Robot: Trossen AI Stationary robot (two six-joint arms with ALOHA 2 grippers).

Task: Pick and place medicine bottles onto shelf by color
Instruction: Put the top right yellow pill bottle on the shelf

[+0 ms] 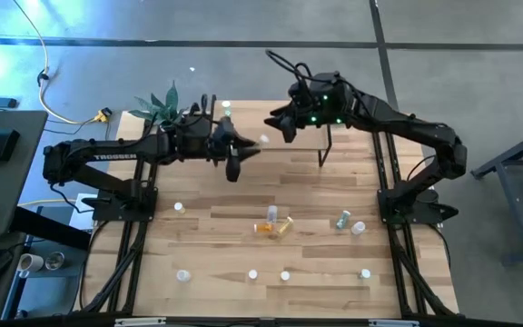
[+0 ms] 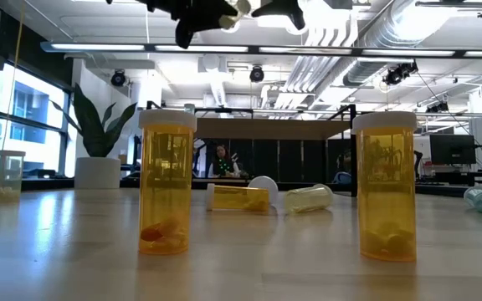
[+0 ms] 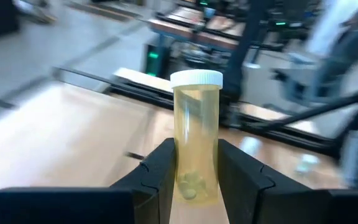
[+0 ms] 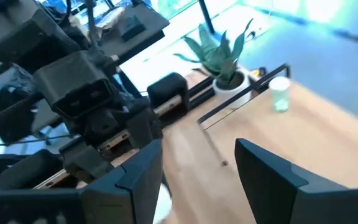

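- High view showed the left gripper [image 1: 246, 150] raised over the far middle of the bench [image 1: 216, 227], closed on a yellow medicine bottle [image 3: 196, 137] held upright between its fingers [image 3: 160, 168].
- Right gripper [image 1: 275, 123] hung just beside it over the shelf [image 1: 334, 138], jaws apart and empty.
- Other bottles stood or lay scattered on the near bench, 2 amber ones [image 2: 167, 180] upright closest to the low camera.
- 1 green bottle [image 4: 280, 94] stood near a potted plant [image 4: 219, 53].

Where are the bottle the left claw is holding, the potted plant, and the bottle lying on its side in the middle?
held yellow bottle [image 3: 196, 143], left wrist view, clear body.
potted plant [image 2: 99, 125], low view, leaves.
tipped orange bottle [image 2: 239, 199], low view, side of body.
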